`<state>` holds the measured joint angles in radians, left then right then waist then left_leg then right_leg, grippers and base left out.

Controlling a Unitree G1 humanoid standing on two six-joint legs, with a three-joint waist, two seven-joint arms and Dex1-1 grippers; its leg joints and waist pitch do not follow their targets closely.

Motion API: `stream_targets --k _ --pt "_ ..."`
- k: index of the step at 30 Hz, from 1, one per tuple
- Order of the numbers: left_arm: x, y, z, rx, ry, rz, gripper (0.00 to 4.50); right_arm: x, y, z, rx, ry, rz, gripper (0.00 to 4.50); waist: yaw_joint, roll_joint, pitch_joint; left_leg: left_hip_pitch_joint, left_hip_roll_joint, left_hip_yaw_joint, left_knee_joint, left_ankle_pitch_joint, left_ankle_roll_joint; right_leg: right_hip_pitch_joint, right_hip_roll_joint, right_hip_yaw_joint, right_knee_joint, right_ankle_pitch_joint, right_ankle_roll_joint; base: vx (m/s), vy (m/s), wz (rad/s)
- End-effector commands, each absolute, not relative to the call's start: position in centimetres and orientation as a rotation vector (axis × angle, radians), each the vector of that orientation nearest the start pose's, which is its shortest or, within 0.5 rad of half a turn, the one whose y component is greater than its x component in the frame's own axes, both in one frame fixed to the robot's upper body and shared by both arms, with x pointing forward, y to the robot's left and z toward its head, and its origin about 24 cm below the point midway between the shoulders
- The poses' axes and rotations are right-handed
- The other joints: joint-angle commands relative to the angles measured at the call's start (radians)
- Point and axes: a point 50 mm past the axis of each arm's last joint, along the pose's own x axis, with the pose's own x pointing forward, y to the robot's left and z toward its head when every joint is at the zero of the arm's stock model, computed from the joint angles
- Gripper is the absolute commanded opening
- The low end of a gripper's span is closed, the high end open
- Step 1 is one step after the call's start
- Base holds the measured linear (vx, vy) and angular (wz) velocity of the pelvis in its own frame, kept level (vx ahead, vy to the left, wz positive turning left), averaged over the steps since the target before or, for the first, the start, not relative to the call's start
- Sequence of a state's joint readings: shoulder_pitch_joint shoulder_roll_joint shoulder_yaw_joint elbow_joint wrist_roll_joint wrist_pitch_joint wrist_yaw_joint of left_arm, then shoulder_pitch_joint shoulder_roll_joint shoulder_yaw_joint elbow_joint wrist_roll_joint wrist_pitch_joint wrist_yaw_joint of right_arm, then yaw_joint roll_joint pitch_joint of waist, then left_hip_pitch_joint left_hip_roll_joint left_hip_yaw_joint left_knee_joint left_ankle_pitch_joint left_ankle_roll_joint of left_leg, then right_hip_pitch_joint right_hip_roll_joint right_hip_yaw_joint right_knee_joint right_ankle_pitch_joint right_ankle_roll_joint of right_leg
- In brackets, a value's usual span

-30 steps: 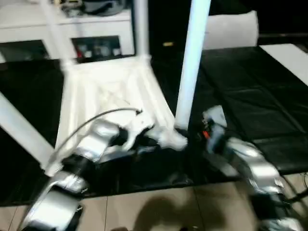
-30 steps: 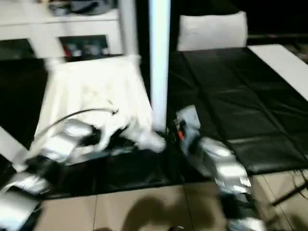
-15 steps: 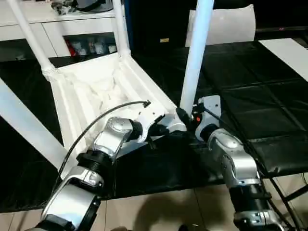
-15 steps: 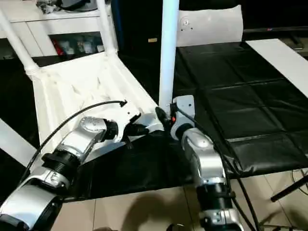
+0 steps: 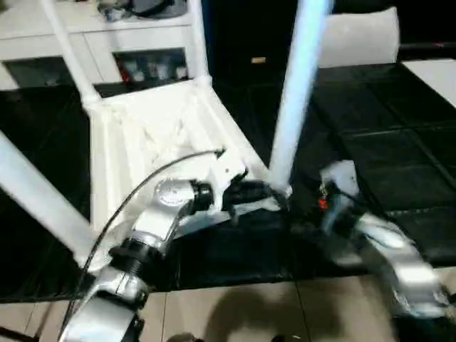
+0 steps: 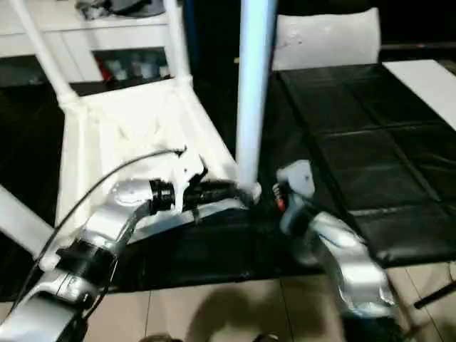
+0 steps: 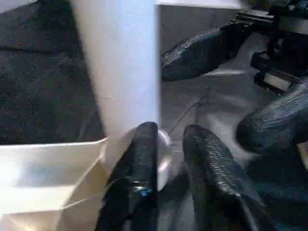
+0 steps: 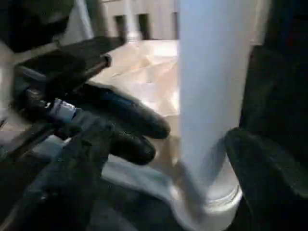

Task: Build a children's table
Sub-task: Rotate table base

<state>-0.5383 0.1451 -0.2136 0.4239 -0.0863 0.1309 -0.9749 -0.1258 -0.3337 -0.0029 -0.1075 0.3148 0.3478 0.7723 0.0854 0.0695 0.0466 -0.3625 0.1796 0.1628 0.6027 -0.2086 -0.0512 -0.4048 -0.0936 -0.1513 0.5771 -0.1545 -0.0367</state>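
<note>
The children's table lies upside down: its white ribbed tabletop (image 5: 142,135) rests on the black work table with white legs rising from the corner sockets. The near right leg (image 5: 299,85) stands upright in its socket (image 8: 207,197). My left gripper (image 7: 168,154) sits low against that socket's base, its fingers (image 7: 144,159) a narrow gap apart with nothing between them. My right gripper (image 8: 171,139) is wide open, one finger on each side of the leg's foot, not touching it. Both grippers face each other across the socket.
Three other legs (image 5: 68,50) stand up from the tabletop. A white cabinet (image 5: 107,43) is behind, and a white chair back (image 5: 356,35) and a white board (image 5: 434,71) are at the far right. The black table cover (image 5: 385,128) stretches right, with tiled floor (image 5: 249,313) below.
My right gripper's fingers have spread much wider around the leg and the arm has drawn back a little. The left fingers have parted slightly. The camera has shifted.
</note>
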Motion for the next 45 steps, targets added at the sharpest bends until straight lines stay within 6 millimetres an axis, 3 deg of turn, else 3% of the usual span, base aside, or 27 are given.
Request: stream_targets --k 1,2,5,7,8,12,14,15,16,19,21,22,23,24,25,26,27,28,29,31,33,34,37,38,39,42,45 --pt "31.0 7.3 7.6 0.132 0.133 -1.222 1.34 25.7 -15.7 8.5 0.041 0.106 0.890 4.49 0.002 -0.024 -0.065 -0.008 0.043 -0.010 -0.062 -0.113 0.116 0.068 -0.072 0.060 -0.086 -0.372 -0.068 0.000 0.000 0.00" --pt "30.7 7.4 7.6 0.120 0.128 -1.218 1.34 25.6 -15.7 8.8 0.049 0.100 0.908 4.50 0.002 -0.029 -0.065 -0.004 0.045 -0.011 -0.064 -0.130 0.104 0.070 -0.073 0.059 -0.089 -0.411 -0.056 0.000 0.000 0.00" --pt "29.8 7.7 7.6 0.088 0.130 -1.201 1.64 25.1 -15.4 9.8 0.085 0.078 0.976 4.50 0.003 -0.026 -0.060 0.002 0.044 -0.011 -0.066 -0.162 0.086 0.063 -0.070 0.055 -0.101 -0.488 -0.022 0.000 0.000 0.00" --pt "28.5 8.1 7.4 0.056 0.154 -1.187 1.80 24.6 -14.8 10.8 0.141 0.052 1.046 4.50 -0.001 -0.026 -0.059 0.001 0.045 -0.012 -0.069 -0.173 0.084 0.061 -0.066 0.055 -0.103 -0.492 -0.013 0.000 0.000 0.00" --pt "28.3 8.2 7.4 0.053 0.157 -1.185 1.89 24.6 -14.7 11.0 0.149 0.050 1.054 4.50 0.001 -0.025 -0.063 -0.002 0.050 -0.017 -0.071 -0.162 0.081 0.067 -0.071 0.058 -0.094 -0.461 -0.020 0.000 0.000 0.00" --pt "26.5 9.0 7.2 0.013 0.177 -1.153 2.24 24.3 -13.9 11.7 0.178 0.032 1.093 4.50 -0.003 -0.028 -0.058 0.000 0.044 -0.010 -0.070 -0.163 0.082 0.056 -0.064 0.058 -0.103 -0.479 -0.014 0.000 0.000 0.00" --pt "25.8 9.5 7.1 -0.004 0.188 -1.129 2.40 24.6 -13.5 11.8 0.186 0.024 1.082 4.50 -0.003 -0.025 -0.056 0.000 0.046 -0.012 -0.074 -0.172 0.070 0.055 -0.066 0.057 -0.105 -0.497 -0.013 0.000 0.000 0.00" --pt "24.7 10.3 6.8 -0.021 0.214 -1.097 2.43 25.3 -12.8 11.7 0.188 0.022 1.045 4.50 -0.005 -0.029 -0.059 0.000 0.048 -0.017 -0.074 -0.181 0.054 0.058 -0.069 0.056 -0.096 -0.498 -0.015 0.000 0.000 0.00" --pt "24.2 11.0 6.4 -0.027 0.239 -1.071 2.47 26.0 -12.4 11.5 0.175 0.029 1.000 4.50 -0.010 -0.026 -0.054 -0.003 0.046 -0.015 -0.078 -0.188 0.057 0.056 -0.066 0.056 -0.104 -0.514 -0.009 0.000 0.000 0.00" --pt "22.9 12.9 5.4 -0.019 0.306 -1.004 2.77 27.8 -12.1 11.0 0.152 0.038 0.857 4.50 -0.029 -0.028 -0.047 0.008 0.035 -0.013 -0.074 -0.244 0.039 0.046 -0.060 0.051 -0.118 -0.584 0.014 0.000 0.000 0.00" --pt "22.4 13.5 5.2 -0.020 0.328 -0.994 2.83 28.4 -12.2 10.9 0.143 0.036 0.803 4.50 -0.037 -0.024 -0.048 0.013 0.038 -0.017 -0.076 -0.272 0.028 0.044 -0.059 0.050 -0.119 -0.586 0.025 0.000 0.000 0.00" --pt "21.8 14.1 5.0 -0.026 0.353 -0.992 2.94 29.0 -12.4 10.8 0.131 0.032 0.742 4.50 -0.037 -0.026 -0.050 0.016 0.041 -0.019 -0.077 -0.274 0.022 0.044 -0.064 0.054 -0.115 -0.570 0.017 0.000 0.000 0.00" --pt "21.7 14.1 5.0 -0.026 0.354 -0.992 2.94 29.1 -12.4 10.8 0.131 0.032 0.740 4.50 -0.043 -0.024 -0.046 0.010 0.044 -0.023 -0.086 -0.285 0.020 0.048 -0.059 0.055 -0.109 -0.547 0.007 0.000 0.000 0.00" --pt "20.4 15.0 4.7 -0.036 0.403 -0.994 3.06 30.2 -13.2 10.8 0.123 0.023 0.629 4.50 -0.043 -0.023 -0.049 0.017 0.046 -0.022 -0.084 -0.292 0.018 0.044 -0.058 0.057 -0.109 -0.539 0.005 0.000 0.000 0.00" --pt "19.8 15.5 4.6 -0.039 0.430 -1.002 3.19 30.8 -13.8 10.8 0.121 0.019 0.565 4.50 -0.049 -0.022 -0.046 0.013 0.048 -0.024 -0.089 -0.312 0.010 0.045 -0.061 0.063 -0.101 -0.516 -0.026 0.000 0.000 0.00" --pt "19.7 15.5 4.6 -0.039 0.433 -1.003 3.28 30.8 -13.8 10.8 0.121 0.018 0.560 4.50 -0.049 -0.020 -0.048 0.017 0.047 -0.023 -0.088 -0.317 0.010 0.044 -0.060 0.064 -0.099 -0.511 -0.030 0.000 0.000 0.00" --pt "19.2 15.8 4.5 -0.042 0.455 -1.011 3.31 31.3 -14.4 10.9 0.117 0.011 0.505 4.50 -0.048 -0.027 -0.048 0.022 0.045 -0.020 -0.086 -0.314 0.011 0.038 -0.059 0.070 -0.096 -0.502 -0.038 0.000 0.000 0.00" --pt "18.1 16.4 4.2 -0.059 0.501 -1.032 3.33 32.2 -15.6 11.0 0.118 -0.003 0.400 4.50 -0.046 -0.027 -0.046 0.023 0.045 -0.018 -0.087 -0.311 0.012 0.037 -0.058 0.072 -0.098 -0.502 -0.041 0.000 0.000 0.00" --pt "17.6 16.8 3.9 -0.061 0.530 -1.041 3.39 32.6 -16.4 10.9 0.112 -0.005 0.338 4.50 -0.047 -0.029 -0.047 0.018 0.045 -0.020 -0.089 -0.302 0.011 0.042 -0.060 0.074 -0.091 -0.493 -0.051 0.000 0.000 0.00" --pt "17.3 17.2 3.6 -0.055 0.554 -1.041 3.63 32.9 -17.0 11.0 0.097 -0.013 0.299 4.50 -0.043 -0.028 -0.048 0.020 0.045 -0.016 -0.089 -0.285 0.013 0.038 -0.056 0.080 -0.088 -0.468 -0.054 0.000 0.000 0.00" --pt "16.4 19.2 2.1 -0.049 0.629 -1.022 3.72 33.3 -18.2 11.1 0.073 -0.033 0.236 4.50 -0.039 -0.033 -0.047 0.016 0.042 -0.013 -0.090 -0.266 0.015 0.042 -0.054 0.088 -0.081 -0.443 -0.060 0.000 0.000 0.00" --pt "16.4 19.2 2.1 -0.049 0.629 -1.022 3.73 33.3 -18.2 11.1 0.073 -0.033 0.236 4.50 -0.037 -0.032 -0.048 0.015 0.039 -0.013 -0.089 -0.259 0.021 0.044 -0.055 0.088 -0.083 -0.443 -0.058 0.000 0.000 0.00" --pt "15.2 22.6 0.7 -0.041 0.708 -0.955 4.14 33.2 -18.4 10.7 0.052 -0.022 0.269 4.50 -0.047 -0.040 -0.046 0.011 0.036 -0.012 -0.090 -0.270 0.034 0.048 -0.057 0.088 -0.088 -0.488 -0.046 0.000 0.000 0.00" --pt "15.2 22.6 0.7 -0.041 0.708 -0.955 4.15 33.2 -18.4 10.7 0.052 -0.022 0.269 4.50 -0.049 -0.039 -0.045 0.011 0.035 -0.013 -0.089 -0.278 0.037 0.048 -0.059 0.088 -0.089 -0.503 -0.043 0.000 0.000 0.00" --pt "14.9 23.7 0.9 -0.037 0.704 -0.922 4.15 32.9 -17.9 10.5 0.057 -0.017 0.326 4.50 -0.060 -0.041 -0.044 0.006 0.035 -0.015 -0.089 -0.281 0.039 0.050 -0.059 0.088 -0.091 -0.529 -0.035 0.000 0.000 0.00" --pt "15.6 25.9 1.5 -0.032 0.613 -0.822 4.40 31.8 -16.6 9.5 0.046 0.020 0.471 4.50 -0.070 -0.047 -0.042 0.009 0.032 -0.012 -0.084 -0.292 0.051 0.046 -0.057 0.085 -0.100 -0.567 -0.028 0.000 0.000 0.00" --pt "16.4 26.8 3.0 -0.042 0.518 -0.788 4.40 31.1 -16.0 8.2 0.006 0.078 0.508 4.50 -0.074 -0.039 -0.042 0.015 0.039 -0.016 -0.087 -0.313 0.040 0.041 -0.053 0.083 -0.102 -0.581 -0.033 0.000 0.000 0.00"
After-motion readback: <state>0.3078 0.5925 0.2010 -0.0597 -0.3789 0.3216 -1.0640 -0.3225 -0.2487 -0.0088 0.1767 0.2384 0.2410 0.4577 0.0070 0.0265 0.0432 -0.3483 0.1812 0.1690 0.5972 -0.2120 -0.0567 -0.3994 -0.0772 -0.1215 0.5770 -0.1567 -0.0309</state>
